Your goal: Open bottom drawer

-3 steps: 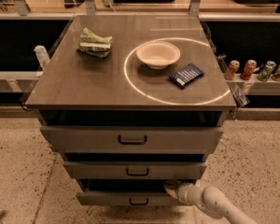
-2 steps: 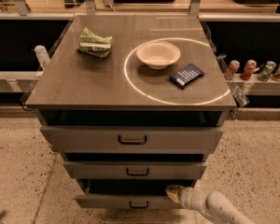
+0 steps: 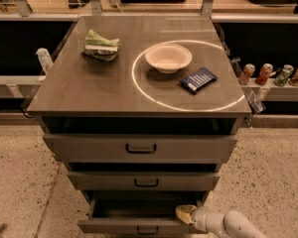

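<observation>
The bottom drawer (image 3: 124, 226) is the lowest and narrowest grey front, with a small black loop handle (image 3: 147, 230) at the frame's bottom edge. It is pulled out, and a dark opening shows behind its front. My gripper (image 3: 185, 213) reaches in from the lower right on a white arm and rests at the top right edge of that drawer front. The middle drawer (image 3: 144, 181) and the top drawer (image 3: 139, 148) sit above it.
The cabinet top (image 3: 89, 88) holds a white bowl (image 3: 168, 57), a dark blue packet (image 3: 198, 80) and a green bag (image 3: 101, 45). Cans (image 3: 273, 74) stand on a shelf at the right. Speckled floor (image 3: 20, 182) lies on both sides.
The bottom drawer has slid further out toward the camera. My gripper has moved toward the camera with the drawer front.
</observation>
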`<move>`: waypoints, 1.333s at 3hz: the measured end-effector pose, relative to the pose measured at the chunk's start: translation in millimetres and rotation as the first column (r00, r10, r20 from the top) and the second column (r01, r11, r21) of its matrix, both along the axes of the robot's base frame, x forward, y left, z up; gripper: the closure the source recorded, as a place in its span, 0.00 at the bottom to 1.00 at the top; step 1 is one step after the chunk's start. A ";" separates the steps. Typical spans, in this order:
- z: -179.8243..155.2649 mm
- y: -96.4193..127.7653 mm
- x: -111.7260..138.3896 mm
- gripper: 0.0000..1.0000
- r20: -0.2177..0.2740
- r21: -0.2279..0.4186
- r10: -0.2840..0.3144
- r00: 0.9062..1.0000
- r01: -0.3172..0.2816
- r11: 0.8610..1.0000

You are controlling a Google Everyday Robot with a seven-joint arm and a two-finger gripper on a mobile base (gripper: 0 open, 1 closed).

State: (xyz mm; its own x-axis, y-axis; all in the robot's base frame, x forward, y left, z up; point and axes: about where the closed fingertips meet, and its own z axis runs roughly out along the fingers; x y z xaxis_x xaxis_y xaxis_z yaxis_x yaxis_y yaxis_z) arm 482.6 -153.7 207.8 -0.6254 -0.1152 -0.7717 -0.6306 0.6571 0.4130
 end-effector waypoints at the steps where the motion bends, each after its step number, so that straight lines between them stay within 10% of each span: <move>1: -0.1 0.1 0.0 1.00 0.000 0.000 0.000 1.000 0.000 1.000; 2: -3.6 3.6 -1.2 1.00 -0.015 -0.007 0.008 1.000 -0.008 1.000; 4: -17.9 -1.3 -36.0 1.00 -0.198 -0.075 0.045 0.979 -0.061 0.995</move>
State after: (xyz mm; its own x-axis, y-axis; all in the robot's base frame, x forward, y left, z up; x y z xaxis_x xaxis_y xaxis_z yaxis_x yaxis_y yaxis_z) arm 446.6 -155.0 189.9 -0.7549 -0.2089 -0.6216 -0.5775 0.6610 0.4792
